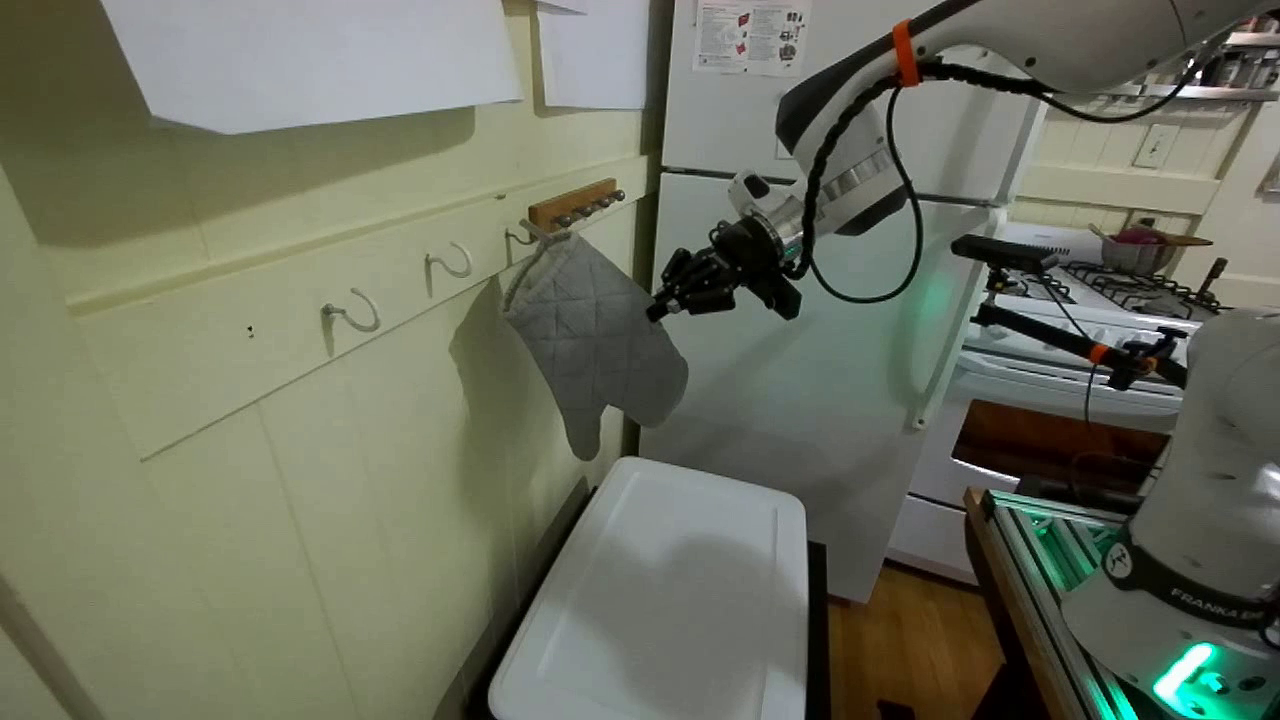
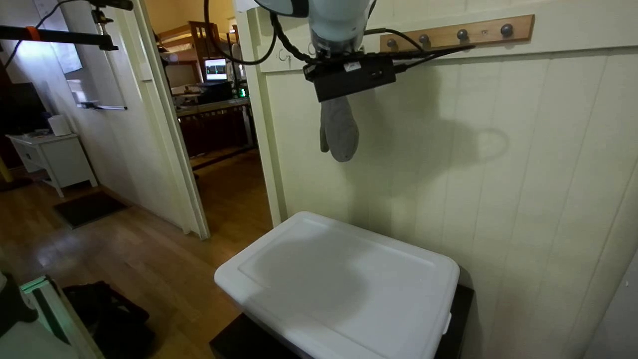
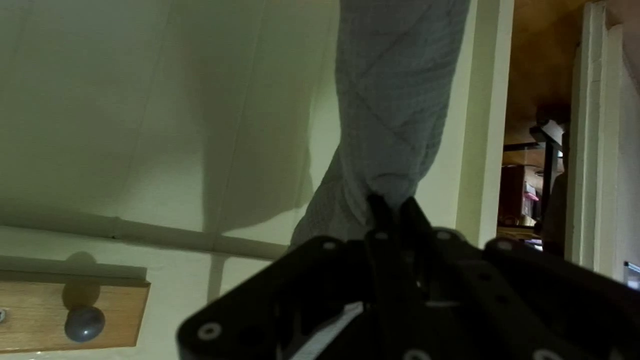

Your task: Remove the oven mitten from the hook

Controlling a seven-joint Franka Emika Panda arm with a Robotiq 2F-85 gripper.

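Observation:
The grey quilted oven mitten [image 1: 600,345] hangs at the wall, its upper corner at a thin pale hook [image 1: 516,238]. Its loop seems to be on that hook, but this is too small to tell surely. The mitten tilts out from the wall with thumb and rounded end down. My gripper [image 1: 660,308] is at its outer side. In the wrist view the black fingertips [image 3: 394,204] are closed together on a pinch of the mitten's fabric [image 3: 395,110]. In an exterior view the mitten's lower part [image 2: 341,130] shows below the wrist, which hides the fingers and hook.
Two free hooks, a nearer one [image 1: 352,312] and a middle one [image 1: 449,262], are on the same board. A wooden knob rack [image 1: 572,206] is just beyond the mitten. A white lidded bin [image 1: 660,600] stands below. The white fridge [image 1: 790,400] is behind the gripper.

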